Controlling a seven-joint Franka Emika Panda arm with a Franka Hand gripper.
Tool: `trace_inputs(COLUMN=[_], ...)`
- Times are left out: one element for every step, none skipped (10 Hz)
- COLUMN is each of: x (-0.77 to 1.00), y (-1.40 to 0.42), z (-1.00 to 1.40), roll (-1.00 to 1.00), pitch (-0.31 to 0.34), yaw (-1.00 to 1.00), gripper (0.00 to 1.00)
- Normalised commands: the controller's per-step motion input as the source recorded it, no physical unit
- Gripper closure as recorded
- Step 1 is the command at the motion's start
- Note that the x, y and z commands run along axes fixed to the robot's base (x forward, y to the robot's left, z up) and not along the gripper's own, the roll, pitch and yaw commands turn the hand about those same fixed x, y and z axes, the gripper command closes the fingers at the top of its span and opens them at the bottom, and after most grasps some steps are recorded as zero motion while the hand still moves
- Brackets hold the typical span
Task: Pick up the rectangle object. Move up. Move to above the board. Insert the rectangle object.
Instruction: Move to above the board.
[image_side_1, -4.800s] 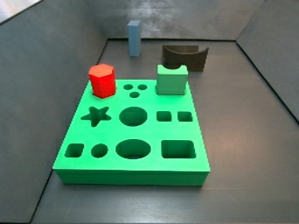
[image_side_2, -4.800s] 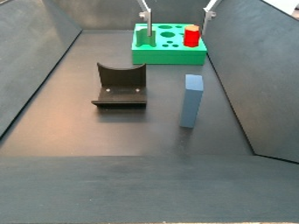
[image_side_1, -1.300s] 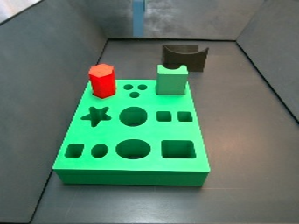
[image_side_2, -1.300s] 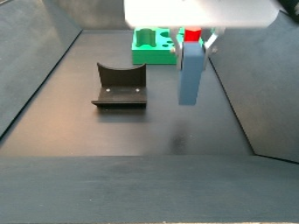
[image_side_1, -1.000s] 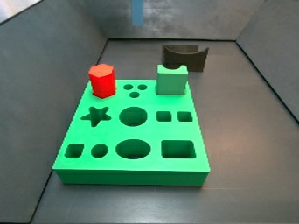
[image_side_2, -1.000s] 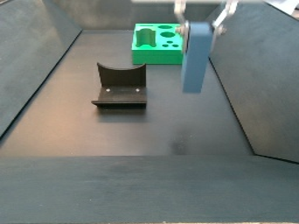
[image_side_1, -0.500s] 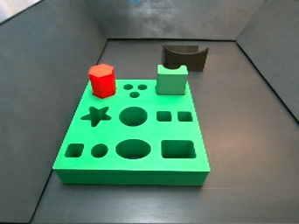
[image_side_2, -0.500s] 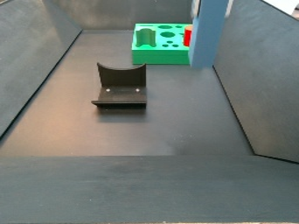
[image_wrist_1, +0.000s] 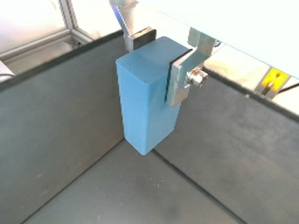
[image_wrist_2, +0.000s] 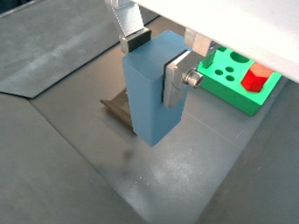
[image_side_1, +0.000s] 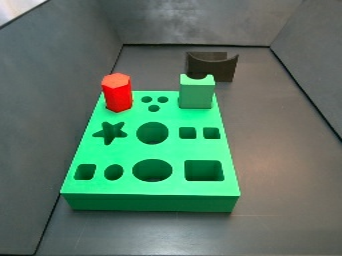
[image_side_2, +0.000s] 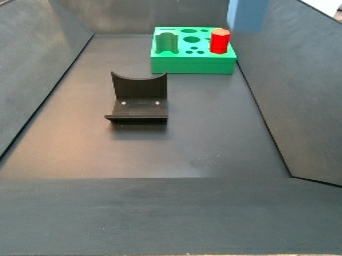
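My gripper is shut on the rectangle object, a tall light-blue block, and holds it upright high above the floor; both show in both wrist views, the block clamped near its top end. In a side view only the block's lower end shows at the top edge, above the far right corner of the board. The bright-green board lies flat with its cut-out holes; one corner of it also shows in a wrist view. The gripper is out of view in both side views.
A red hexagonal prism and a light-green cube stand in the board. A dark arch-shaped block lies behind the board, and shows mid-floor in a side view. Grey walls enclose the floor.
The gripper has lifted the blue block off the floor and carried it up. It has left one side view; only its lower end shows in the other.
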Motion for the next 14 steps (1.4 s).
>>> trace_inputs(x=[-0.01,0.0,0.0,0.0,0.13,0.14,0.14,0.14,0.14,0.14,0.14,0.15,0.15,0.16], y=[0.02,0.01,0.01,0.0,-1.0,-1.0,-1.0,-1.0,-1.0,-1.0,-1.0,-1.0,-1.0,-1.0], z=[0.77,0.61,0.45,0.23,-0.1,-0.11,-0.1,-0.1,-0.1,-0.1,-0.1,-0.1,-0.1,-0.1], roll=[0.02,0.02,0.02,0.02,-0.15,-0.14,-0.09,-0.1,-0.05,-0.02,-0.02,-0.01,-0.01,-0.02], pitch=[0.081,0.082,0.084,0.088,0.25,0.228,0.182,0.111,0.082,0.064,0.049,0.034,0.021,0.019], yaw=[0.0,0.0,-0.01,-0.01,0.02,0.03,0.04,0.01,0.02,0.01,0.01,0.01,0.01,0.01], gripper=[1.0,1.0,1.0,1.0,1.0,1.0,1.0,1.0,1.0,1.0,1.0,1.0,1.0,1.0])
